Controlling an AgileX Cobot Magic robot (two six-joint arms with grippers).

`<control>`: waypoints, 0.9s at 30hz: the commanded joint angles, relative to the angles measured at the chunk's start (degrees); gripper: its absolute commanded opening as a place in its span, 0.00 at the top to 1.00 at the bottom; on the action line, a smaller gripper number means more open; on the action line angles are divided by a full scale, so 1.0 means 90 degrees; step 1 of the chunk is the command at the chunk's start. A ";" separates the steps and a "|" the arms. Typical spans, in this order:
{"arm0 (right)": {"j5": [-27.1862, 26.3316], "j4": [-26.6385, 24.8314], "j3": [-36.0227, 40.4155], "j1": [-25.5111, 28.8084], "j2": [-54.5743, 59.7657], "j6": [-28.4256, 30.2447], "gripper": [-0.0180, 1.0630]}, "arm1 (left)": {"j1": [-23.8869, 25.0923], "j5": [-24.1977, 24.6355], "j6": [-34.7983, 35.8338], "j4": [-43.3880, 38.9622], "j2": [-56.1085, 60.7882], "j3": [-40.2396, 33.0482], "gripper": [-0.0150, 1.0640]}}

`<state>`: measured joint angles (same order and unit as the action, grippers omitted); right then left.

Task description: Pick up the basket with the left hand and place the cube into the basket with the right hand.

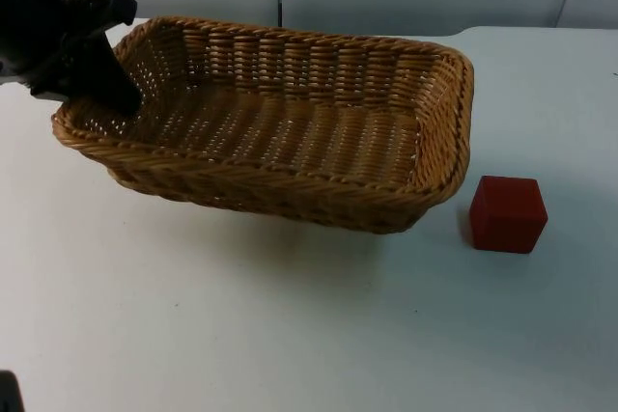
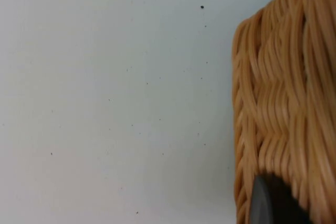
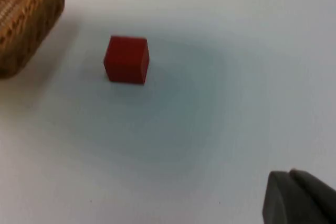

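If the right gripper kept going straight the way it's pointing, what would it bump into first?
Probably the bare white table. The right gripper looks down onto it, with the red cube off to one side near the basket; depth is hard to judge.

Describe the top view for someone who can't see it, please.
A woven wicker basket sits tilted on a white table, its left end gripped at the rim by the robot's black left gripper. A small red cube rests on the table beside the basket's right end.

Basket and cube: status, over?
Left gripper shut on basket rim. Right gripper off the cube, which sits on table beside basket. Path clear.
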<state>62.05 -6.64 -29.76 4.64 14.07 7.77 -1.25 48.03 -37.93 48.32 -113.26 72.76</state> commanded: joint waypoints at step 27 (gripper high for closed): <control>0.0356 -0.0704 -0.6026 -0.0354 0.9859 0.0883 0.43 | -0.0131 -0.0531 -0.0431 0.0003 0.0107 0.0075 0.99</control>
<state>62.60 -11.57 -83.21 3.02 99.79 15.47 -2.60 43.32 -41.77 47.84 -113.26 72.76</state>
